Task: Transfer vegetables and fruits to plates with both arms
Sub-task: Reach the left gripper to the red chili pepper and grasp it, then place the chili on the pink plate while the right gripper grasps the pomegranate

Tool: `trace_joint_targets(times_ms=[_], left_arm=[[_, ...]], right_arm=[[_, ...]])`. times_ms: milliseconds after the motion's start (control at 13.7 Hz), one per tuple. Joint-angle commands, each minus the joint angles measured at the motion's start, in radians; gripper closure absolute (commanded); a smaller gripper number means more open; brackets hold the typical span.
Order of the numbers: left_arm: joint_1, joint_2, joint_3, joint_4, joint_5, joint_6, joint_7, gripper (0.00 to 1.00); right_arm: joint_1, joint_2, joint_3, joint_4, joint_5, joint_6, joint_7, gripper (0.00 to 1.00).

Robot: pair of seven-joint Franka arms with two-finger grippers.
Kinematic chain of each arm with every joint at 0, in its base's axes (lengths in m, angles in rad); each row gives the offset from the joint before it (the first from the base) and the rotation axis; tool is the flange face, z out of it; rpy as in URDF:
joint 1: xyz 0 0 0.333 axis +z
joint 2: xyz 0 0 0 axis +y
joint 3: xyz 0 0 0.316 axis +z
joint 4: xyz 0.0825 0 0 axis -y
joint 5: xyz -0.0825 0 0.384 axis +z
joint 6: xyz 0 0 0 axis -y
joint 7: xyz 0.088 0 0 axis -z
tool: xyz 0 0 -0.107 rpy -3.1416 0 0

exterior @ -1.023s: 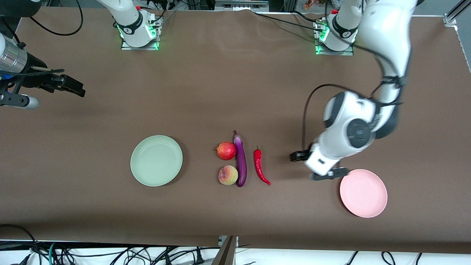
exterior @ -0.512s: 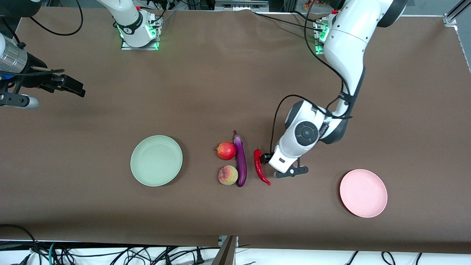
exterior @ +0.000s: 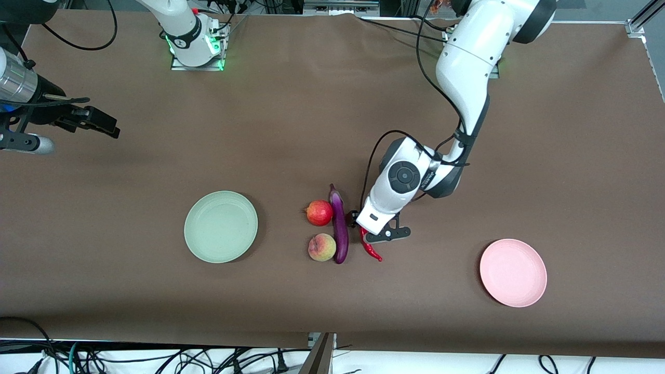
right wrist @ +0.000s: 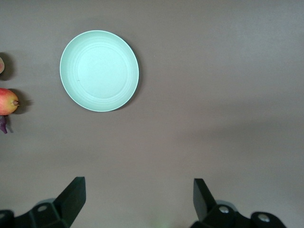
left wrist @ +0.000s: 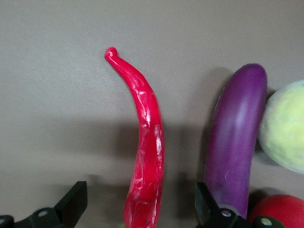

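Note:
The red chili pepper (exterior: 372, 251) lies beside the purple eggplant (exterior: 340, 231); the red pomegranate (exterior: 319, 213) and the peach (exterior: 322, 247) touch the eggplant's flank toward the right arm's end. My left gripper (exterior: 366, 228) hangs low over the chili's stem half, open. In the left wrist view its gripper (left wrist: 139, 204) straddles the chili (left wrist: 146, 147) without touching it, next to the eggplant (left wrist: 235, 142). The mint green plate (exterior: 221, 226) and the pink plate (exterior: 513, 272) hold nothing. My right gripper (exterior: 106, 124) waits open, raised at its end of the table.
The right wrist view shows its open gripper (right wrist: 137, 197) above bare brown cloth, with the green plate (right wrist: 99, 71) and the pomegranate (right wrist: 5, 101) farther off. Cables hang along the table's front edge (exterior: 322, 340). The left arm's forearm (exterior: 467, 57) reaches over the table's middle.
My left arm has swung from beside the pink plate toward the right arm's end and now hangs over the chili. The right arm has not moved.

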Motion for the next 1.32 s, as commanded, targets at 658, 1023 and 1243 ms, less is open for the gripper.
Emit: trace_joint_targets(times_ms=[658,1023,1243], left_arm=[[-0.004,0.000,0.076,0.036,0.103,0.017,0.030,1.00],[0.143,-0.077,0.104,0.041,0.101,-0.064,0.344,1.00],[0.241,-0.094,0.106,0.041,0.094,-0.110,0.570,1.00]], right_arm=[[0.007,0.077,0.003,0.002,0.015,0.022,-0.016,0.00],[0.048,0.185,0.009,0.007,0.021,0.029,-0.013,0.00],[0.103,0.226,0.017,0.005,0.070,0.133,0.024,0.00]])
